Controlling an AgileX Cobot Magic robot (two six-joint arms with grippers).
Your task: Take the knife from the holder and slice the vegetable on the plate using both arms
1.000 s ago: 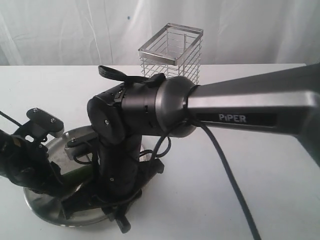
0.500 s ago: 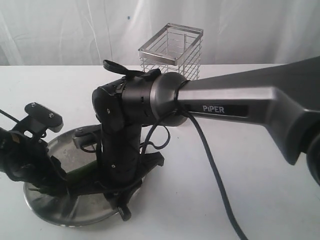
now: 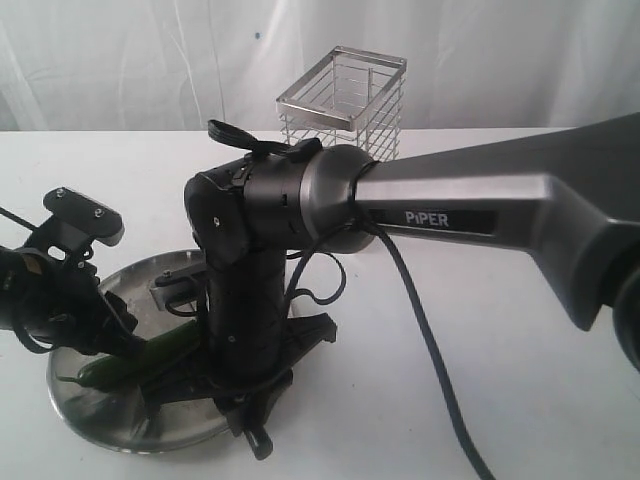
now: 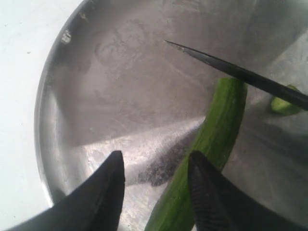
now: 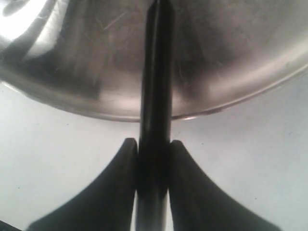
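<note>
The vegetable (image 3: pixel 140 358) lies on the steel plate (image 3: pixel 90 405), dark green and slender. My left gripper (image 3: pixel 125 345) stands open over its stem half. In the left wrist view the vegetable (image 4: pixel 216 130) runs under one finger (image 4: pixel 207 192), with the other finger apart from it on bare plate (image 4: pixel 120 86). The knife blade (image 4: pixel 231 71) rests across the vegetable's cut end. My right gripper (image 5: pixel 154 144) is shut on the knife's black handle (image 5: pixel 155 72) at the plate's rim (image 5: pixel 231 57). In the exterior view the right wrist (image 3: pixel 240 395) hides the knife.
The wire holder (image 3: pixel 340 100) stands with nothing in it at the back of the white table. The grey PiPER link (image 3: pixel 480 210) crosses the scene from the right. A small cut green slice (image 4: pixel 284 105) lies on the plate beyond the blade.
The right arm swung but its wrist stayed nearly in place over the plate. The left arm drew back to the left and up a little, uncovering the vegetable.
</note>
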